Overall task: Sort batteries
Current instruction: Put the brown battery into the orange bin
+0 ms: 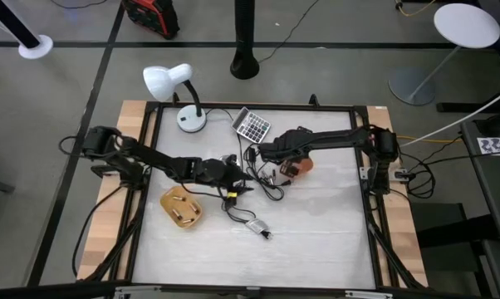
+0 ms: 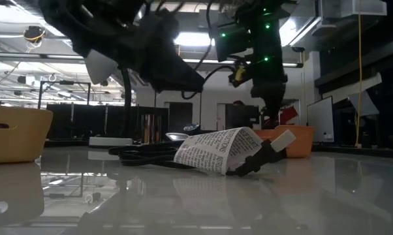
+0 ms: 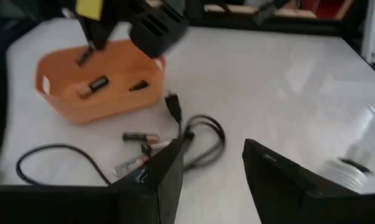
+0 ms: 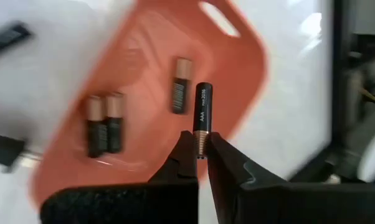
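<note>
Above the orange bin (image 4: pixel 237 81), right gripper (image 4: pixel 200 144) jaws pinching an AAA battery (image 4: pixel 202 109).

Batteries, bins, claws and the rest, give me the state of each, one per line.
Right claw: shut on AAA battery, above orange bin.
Orange bin: holds three batteries, lying flat.
Left claw: open, empty, over the cables.
Loose batteries: lying on the table beside the orange bin.
Yellow bin: on the table, some batteries inside.
Lamp: standing, head tilted.

White table (image 1: pixel 316 224) carries desk lamp (image 1: pixel 174 91), calculator (image 1: pixel 252 125), orange bin (image 1: pixel 301 164), yellow bin (image 1: pixel 184 208), black cables (image 1: pixel 267 183), loose batteries (image 3: pixel 139 136).
</note>
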Robot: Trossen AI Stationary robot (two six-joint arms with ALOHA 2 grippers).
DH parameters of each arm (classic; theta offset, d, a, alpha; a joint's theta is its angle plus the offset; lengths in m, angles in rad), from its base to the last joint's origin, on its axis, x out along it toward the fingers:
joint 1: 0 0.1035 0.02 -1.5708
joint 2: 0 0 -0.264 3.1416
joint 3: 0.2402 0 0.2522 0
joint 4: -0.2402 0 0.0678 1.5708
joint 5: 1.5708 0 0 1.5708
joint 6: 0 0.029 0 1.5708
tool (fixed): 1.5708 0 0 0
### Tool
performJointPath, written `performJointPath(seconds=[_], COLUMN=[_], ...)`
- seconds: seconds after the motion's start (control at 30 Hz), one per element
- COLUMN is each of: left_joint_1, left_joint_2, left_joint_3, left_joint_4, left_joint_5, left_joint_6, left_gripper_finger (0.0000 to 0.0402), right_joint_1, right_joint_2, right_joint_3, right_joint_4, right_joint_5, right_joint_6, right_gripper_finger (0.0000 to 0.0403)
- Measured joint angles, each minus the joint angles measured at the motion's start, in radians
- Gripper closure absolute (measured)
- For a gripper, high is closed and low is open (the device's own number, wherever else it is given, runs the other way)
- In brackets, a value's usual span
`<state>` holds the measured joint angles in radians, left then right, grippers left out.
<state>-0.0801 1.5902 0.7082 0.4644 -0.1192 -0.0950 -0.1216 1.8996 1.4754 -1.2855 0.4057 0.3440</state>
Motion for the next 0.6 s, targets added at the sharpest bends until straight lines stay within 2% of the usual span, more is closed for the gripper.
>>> performJointPath(seconds=[0.23,0.47,0.6], left_joint_1=[0.053,0.089,0.103], left_joint_2=[0.113,0.194,0.222], left_joint_3=[0.011,0.103,0.163], left_joint_4=[0.176,0.167,0.073], left_joint_5=[0.0,0.004,0.005], left_joint_6=[0.046,0.125,0.186], left_gripper_finger=[0.0244,0.0244,0.0244], right_joint_1=[-0.014,-0.024,-0.025], right_joint_2=[0.0,0.0,0.0], right_joint_3=[0.0,0.0,0.002], right_joint_4=[0.011,0.01,-0.023], right_joint_5=[-0.056,-0.078,-0.069], right_joint_6=[-0.043,-0.089,-0.089], right_gripper_finger=[0.0386,0.0327,0.0292])
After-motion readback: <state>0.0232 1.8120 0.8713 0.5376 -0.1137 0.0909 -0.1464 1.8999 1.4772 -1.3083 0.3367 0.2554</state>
